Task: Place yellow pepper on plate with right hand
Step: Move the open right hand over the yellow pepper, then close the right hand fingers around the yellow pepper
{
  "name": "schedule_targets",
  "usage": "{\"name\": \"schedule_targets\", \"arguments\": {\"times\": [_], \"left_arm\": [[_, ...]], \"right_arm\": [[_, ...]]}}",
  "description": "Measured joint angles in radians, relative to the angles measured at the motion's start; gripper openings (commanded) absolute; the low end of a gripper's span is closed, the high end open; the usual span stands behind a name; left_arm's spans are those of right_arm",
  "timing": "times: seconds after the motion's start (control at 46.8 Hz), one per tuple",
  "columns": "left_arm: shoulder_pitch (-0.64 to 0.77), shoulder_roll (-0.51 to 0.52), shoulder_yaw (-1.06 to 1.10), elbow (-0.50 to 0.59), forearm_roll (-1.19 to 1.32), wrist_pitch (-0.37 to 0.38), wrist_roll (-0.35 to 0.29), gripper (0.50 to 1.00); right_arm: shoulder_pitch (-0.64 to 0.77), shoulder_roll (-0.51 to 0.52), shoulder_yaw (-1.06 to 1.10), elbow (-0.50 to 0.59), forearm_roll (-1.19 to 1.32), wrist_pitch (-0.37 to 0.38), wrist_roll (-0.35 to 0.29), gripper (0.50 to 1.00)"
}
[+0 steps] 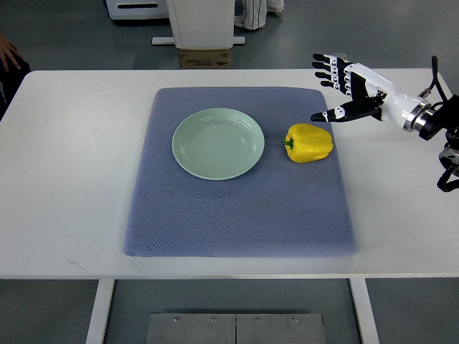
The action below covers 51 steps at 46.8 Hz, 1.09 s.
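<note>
On the grey woven mat (237, 215), the glossy yellow bell pepper (309, 142) lies just right of the pale green round plate (218, 143). My right hand (343, 89) hovers beyond it, fingers spread, empty; I should descend squarely, enclosing the pepper's body.

Right hand (343, 87) spread beside yellow pepper (309, 142) — apart.

- right hand (343, 84) — white shell, black finger joints and black fingertips
- wrist (410, 115) — a shiny silver ring
- forearm (443, 122) — black, with thin dark cables looping beside it
</note>
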Motion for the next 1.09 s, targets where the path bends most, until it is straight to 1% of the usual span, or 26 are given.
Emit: {"name": "schedule_targets", "arguments": {"times": [0.128, 0.278, 0.471, 0.556, 0.642, 0.877, 1.091], "left_arm": [[0.000, 0.000, 0.000, 0.000, 0.000, 0.000, 0.000, 1.000], [0.000, 0.000, 0.000, 0.001, 0.000, 0.000, 0.000, 1.000], [0.000, 0.000, 0.000, 0.000, 0.000, 0.000, -0.001, 1.000], [0.000, 0.000, 0.000, 0.000, 0.000, 0.000, 0.000, 1.000], [0.000, 0.000, 0.000, 0.000, 0.000, 0.000, -0.001, 1.000], [0.000, 0.000, 0.000, 0.000, 0.000, 0.000, 0.000, 1.000], [0.000, 0.000, 0.000, 0.000, 0.000, 0.000, 0.000, 1.000]], "right_arm": [[0.072, 0.000, -0.138, 0.000, -0.055, -0.042, 0.017, 1.000], [0.153, 0.019, -0.327, 0.000, -0.080, -0.131, 0.028, 1.000], [0.203, 0.093, -0.518, -0.006, -0.082, -0.248, 0.030, 1.000], [0.206, 0.121, -0.553, -0.010, -0.081, -0.281, 0.029, 0.991], [0.206, 0.143, -0.560, -0.019, -0.081, -0.300, 0.024, 0.985], [0.193, 0.175, -0.562, -0.064, -0.079, -0.311, 0.007, 0.977], [0.189, 0.231, -0.628, -0.138, -0.079, -0.326, 0.006, 0.918]]}}
